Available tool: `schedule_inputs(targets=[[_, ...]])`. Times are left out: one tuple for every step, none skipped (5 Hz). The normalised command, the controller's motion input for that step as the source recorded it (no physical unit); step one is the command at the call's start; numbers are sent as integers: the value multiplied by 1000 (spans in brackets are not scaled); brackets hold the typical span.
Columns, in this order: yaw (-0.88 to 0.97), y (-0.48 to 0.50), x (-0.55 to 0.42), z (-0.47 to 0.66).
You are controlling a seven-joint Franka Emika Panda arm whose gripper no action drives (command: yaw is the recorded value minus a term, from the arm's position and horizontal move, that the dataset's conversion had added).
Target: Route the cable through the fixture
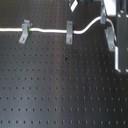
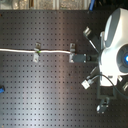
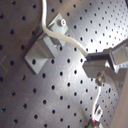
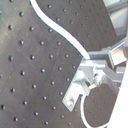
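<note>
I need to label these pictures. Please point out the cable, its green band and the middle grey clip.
cable (image 1: pixel 50 32): first exterior view, on the white stretch between two clips.
green band (image 1: pixel 30 30): first exterior view, beside the left clip.
middle grey clip (image 1: pixel 69 31): first exterior view, on its upright body.

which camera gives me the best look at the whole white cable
The first exterior view: the cable runs from that picture's left edge through two clips and rises toward the gripper. The second exterior view shows it shorter, its end hidden by the arm. Both wrist views show only curved pieces.
</note>
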Motion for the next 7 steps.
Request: schedule_inputs(targets=[[-486, 9, 7, 388], [-491, 6, -38, 397], [0, 125, -225, 227], [100, 282, -136, 322], [0, 144, -24, 520], [-37, 8, -11, 716], [0, -5, -27, 0]])
